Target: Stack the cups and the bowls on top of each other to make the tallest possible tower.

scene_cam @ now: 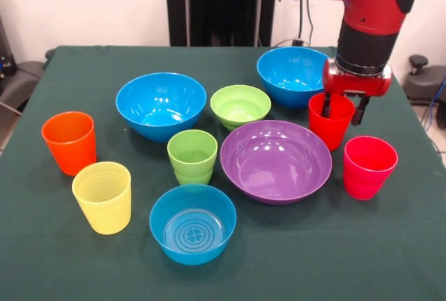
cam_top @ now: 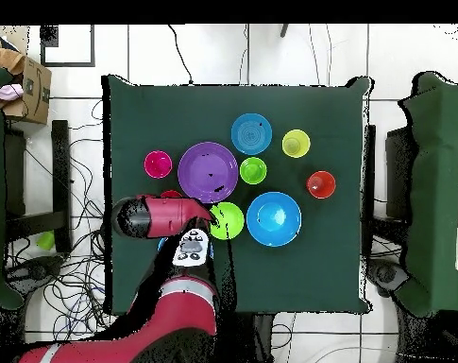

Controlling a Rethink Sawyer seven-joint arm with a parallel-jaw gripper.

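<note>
My gripper [scene_cam: 343, 109] hangs at the right of the table over the red cup [scene_cam: 330, 132]. One finger [scene_cam: 326, 104] is inside the cup and the other is outside its right wall; the jaws are open. The cup stands on the cloth. The pinkish-red cup [scene_cam: 369, 166] stands in front of it, with the purple bowl [scene_cam: 276, 160] to its left. One large blue bowl [scene_cam: 291, 74] is behind the gripper, the other [scene_cam: 161, 104] is left of centre. The small green bowl [scene_cam: 240, 104], light green cup [scene_cam: 192, 156], small blue bowl [scene_cam: 193, 223], yellow cup [scene_cam: 102, 196] and orange cup [scene_cam: 68, 142] all stand separately. No tower shows.
The green-clothed table [scene_cam: 390, 259] carries everything. In the overhead view the arm [cam_top: 166, 216] covers the gripper and one large blue bowl; the purple bowl [cam_top: 208, 172] and pinkish-red cup [cam_top: 158, 164] lie just beyond it. Chairs and cables ring the table.
</note>
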